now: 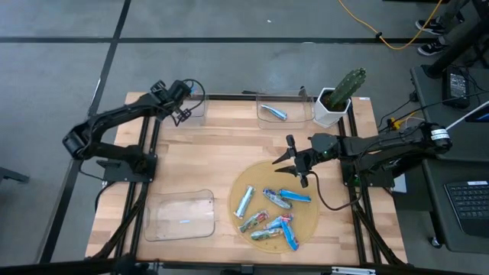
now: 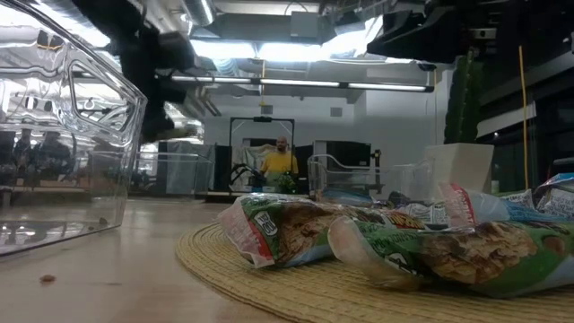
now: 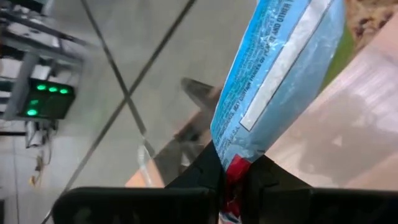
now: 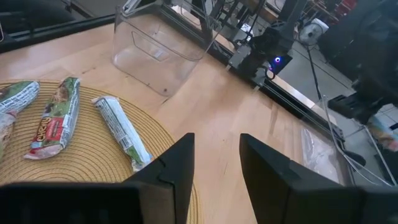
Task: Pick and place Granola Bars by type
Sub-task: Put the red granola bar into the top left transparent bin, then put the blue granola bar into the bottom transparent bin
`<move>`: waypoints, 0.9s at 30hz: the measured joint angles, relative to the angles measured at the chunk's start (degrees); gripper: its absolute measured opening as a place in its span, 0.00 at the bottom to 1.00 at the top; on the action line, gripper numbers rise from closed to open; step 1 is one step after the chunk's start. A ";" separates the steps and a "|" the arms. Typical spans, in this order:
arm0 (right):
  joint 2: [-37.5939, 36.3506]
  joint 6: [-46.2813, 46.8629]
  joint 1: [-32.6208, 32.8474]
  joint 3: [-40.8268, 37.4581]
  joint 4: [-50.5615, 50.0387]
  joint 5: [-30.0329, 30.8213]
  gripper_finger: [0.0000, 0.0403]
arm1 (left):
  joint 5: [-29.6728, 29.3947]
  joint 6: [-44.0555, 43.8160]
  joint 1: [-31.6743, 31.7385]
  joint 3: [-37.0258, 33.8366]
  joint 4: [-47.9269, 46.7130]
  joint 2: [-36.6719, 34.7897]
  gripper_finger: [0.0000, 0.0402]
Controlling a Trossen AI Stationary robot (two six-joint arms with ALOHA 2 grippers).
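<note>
Several foil-wrapped granola bars (image 1: 275, 210), blue, silver and green, lie on a round woven mat (image 1: 252, 179) on the table's near right; the low view shows green ones close up (image 2: 296, 229). One silver-blue bar (image 1: 273, 112) lies in the far middle clear tray. My left gripper (image 1: 182, 107) hangs over the far left clear tray (image 1: 195, 111), shut on a blue bar (image 3: 280, 68). My right gripper (image 1: 294, 162) is open above the mat's far edge, touching nothing; its fingers (image 4: 216, 168) point toward the table's left. My left gripper pinches the blue bar by its crimped end (image 3: 233, 167), where the wrapper turns red, between its two fingers (image 3: 205, 171). The bar runs straight out beyond the fingertips and is lifted clear of the table, over the tray.
A third clear tray (image 1: 181, 215) sits near left and looms large in the low view (image 2: 63, 135). A cactus in a white pot (image 1: 340, 95) stands at the far right corner. Bare wood lies between the mat and the far trays. A person (image 2: 281, 161) stands in the room behind.
</note>
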 joint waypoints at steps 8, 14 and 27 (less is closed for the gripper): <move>0.00 0.00 -0.02 0.00 -0.16 0.00 0.33 | 4.59 1.66 0.93 -2.98 3.81 1.79 0.08; 0.00 0.00 -0.02 0.00 -0.34 0.00 0.33 | 3.11 1.52 0.50 -2.98 3.12 1.69 0.23; 0.00 0.00 0.00 0.00 -1.00 -0.02 0.33 | -2.96 0.77 -2.98 -2.20 -1.32 -3.63 0.53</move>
